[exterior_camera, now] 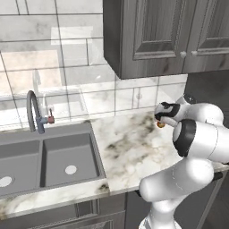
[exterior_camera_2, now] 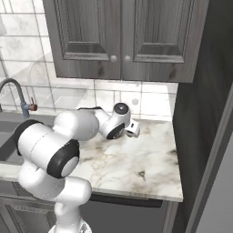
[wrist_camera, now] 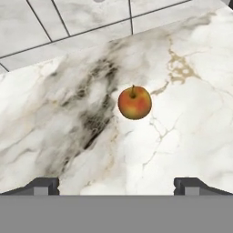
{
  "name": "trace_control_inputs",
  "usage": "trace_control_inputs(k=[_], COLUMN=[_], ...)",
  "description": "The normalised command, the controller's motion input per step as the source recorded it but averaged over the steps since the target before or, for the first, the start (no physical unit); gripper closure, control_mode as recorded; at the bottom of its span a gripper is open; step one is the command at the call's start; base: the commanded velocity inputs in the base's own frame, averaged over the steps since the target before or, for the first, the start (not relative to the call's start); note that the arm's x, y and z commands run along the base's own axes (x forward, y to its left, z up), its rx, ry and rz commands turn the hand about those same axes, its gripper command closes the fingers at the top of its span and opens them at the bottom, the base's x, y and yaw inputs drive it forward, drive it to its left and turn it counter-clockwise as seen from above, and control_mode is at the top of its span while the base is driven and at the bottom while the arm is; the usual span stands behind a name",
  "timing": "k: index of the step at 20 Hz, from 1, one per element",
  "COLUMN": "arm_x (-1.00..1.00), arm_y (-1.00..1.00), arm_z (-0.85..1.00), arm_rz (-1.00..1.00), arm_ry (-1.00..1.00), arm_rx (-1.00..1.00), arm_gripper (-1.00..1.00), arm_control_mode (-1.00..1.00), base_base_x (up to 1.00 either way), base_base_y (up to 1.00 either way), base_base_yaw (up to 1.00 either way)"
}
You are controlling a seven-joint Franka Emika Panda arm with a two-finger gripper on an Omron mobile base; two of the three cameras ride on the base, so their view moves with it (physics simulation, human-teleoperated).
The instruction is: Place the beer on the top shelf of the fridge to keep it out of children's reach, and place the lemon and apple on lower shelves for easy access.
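Marble counter (exterior_camera: pixel 129 147) beside a grey sink (exterior_camera: pixel 44 156), faucet (exterior_camera: pixel 33 112), dark cabinets (exterior_camera: pixel 156 31).

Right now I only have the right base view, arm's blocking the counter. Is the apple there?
Observer: Yes. The apple sits upright on the marble counter, ahead of the gripper.
Operator: Jaws?
Observer: Open, fingertips wide apart, nothing between them.
Operator: Anything touching the apple?
Observer: No, bare marble all around it in the hand view.
Operator: Visible from the left base?
Observer: Just a sliver of it under the hand.
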Motion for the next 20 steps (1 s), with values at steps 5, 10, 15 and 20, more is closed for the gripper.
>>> trace_control_inputs(k=[5,10,15,20], arm_x=[0.38,0.38,0.31,0.24], arm_y=[-0.18,-0.18,-0.04,0.0], arm_z=[-0.18,-0.23,-0.24,-0.24], arm_rz=[0.0,0.0,0.0,0.0], arm_ry=[0.0,0.0,0.0,0.0], arm_rx=[0.01,0.01,0.0,0.0], arm_gripper=[-1.0,-1.0,-1.0,-1.0], arm_control_mode=[-1.0,-1.0,-1.0,-1.0], base_base_x=[0.0,0.0,0.0,0.0], base_base_y=[0.0,0.0,0.0,0.0], base_base_yaw=[0.0,0.0,0.0,0.0])
